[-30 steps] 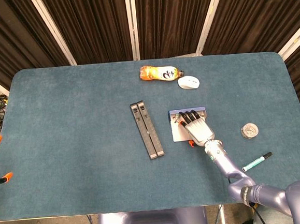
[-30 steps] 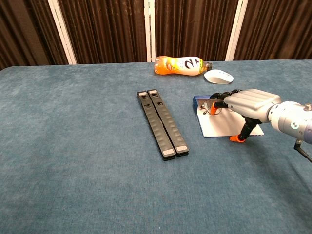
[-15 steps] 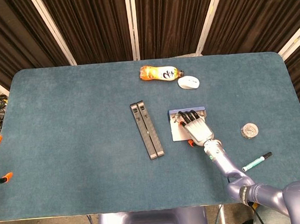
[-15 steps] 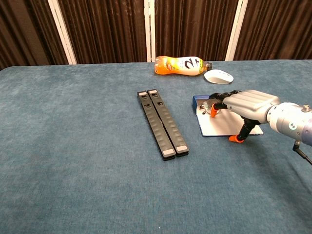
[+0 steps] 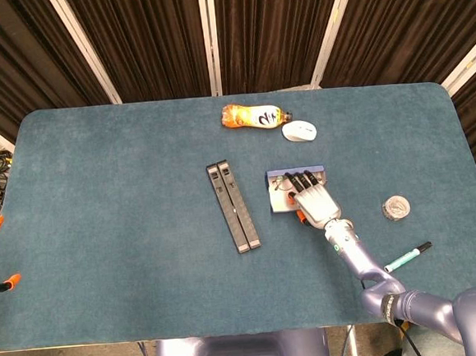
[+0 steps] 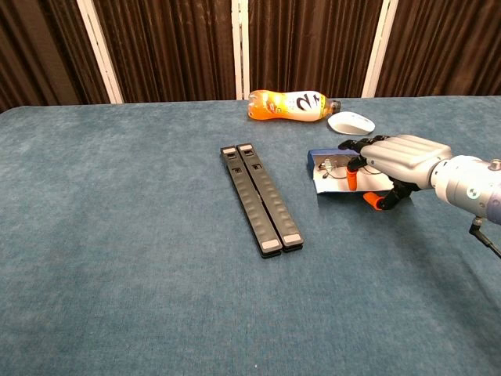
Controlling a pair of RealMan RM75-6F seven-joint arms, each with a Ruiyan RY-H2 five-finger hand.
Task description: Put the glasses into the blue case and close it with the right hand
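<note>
Toward the table's (image 5: 99, 197) right edge, the right hand (image 5: 312, 201) is gripping the blue case's (image 5: 279, 199) lid, tilting it partway over the glasses (image 6: 333, 169) inside.

An orange soda bottle (image 5: 254, 116) lies on its side near the far edge of the blue-carpeted table (image 5: 99, 197); a white computer mouse (image 5: 299, 130) sits just beside its cap; two long black bars (image 5: 233, 206) lie side by side, touching, near the middle; a small round tin (image 5: 396, 207) rests toward the right; a green-and-black marker (image 5: 407, 256) lies nearer the front; dark curtains (image 5: 144, 37) hang behind.
</note>
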